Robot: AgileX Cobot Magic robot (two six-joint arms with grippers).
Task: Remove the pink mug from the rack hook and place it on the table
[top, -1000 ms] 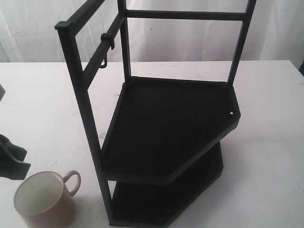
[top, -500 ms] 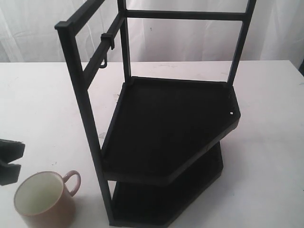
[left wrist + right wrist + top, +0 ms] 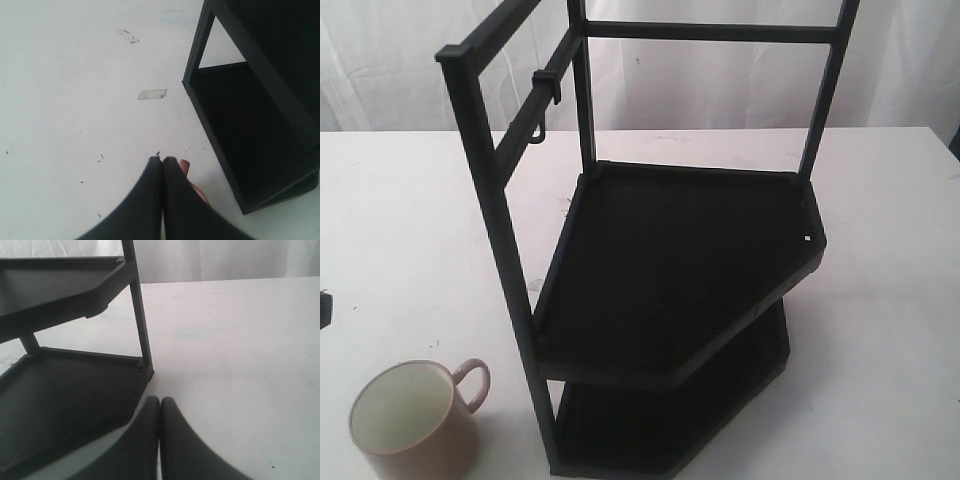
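Observation:
The pink mug point(image 3: 415, 418) stands upright on the white table point(image 3: 400, 230) at the front left, its handle turned toward the black rack point(image 3: 670, 270). The small black hook point(image 3: 537, 128) hangs bare from the rack's upper left bar. My left gripper point(image 3: 162, 160) is shut with nothing in it, and a sliver of the pink mug point(image 3: 186, 167) peeks out beside its fingers. In the exterior view only a dark scrap of that arm point(image 3: 324, 308) shows at the left edge. My right gripper point(image 3: 160, 401) is shut and empty, just off the rack's lower tray point(image 3: 65, 395).
White curtains point(image 3: 720, 85) hang behind the table. Bits of tape and small scuffs point(image 3: 152, 94) mark the tabletop near the rack's foot. Open tabletop lies left of the rack and to its right.
The left arm has drawn back leftward, away from the mug, and is nearly out of the exterior view. The mug and rack have not moved.

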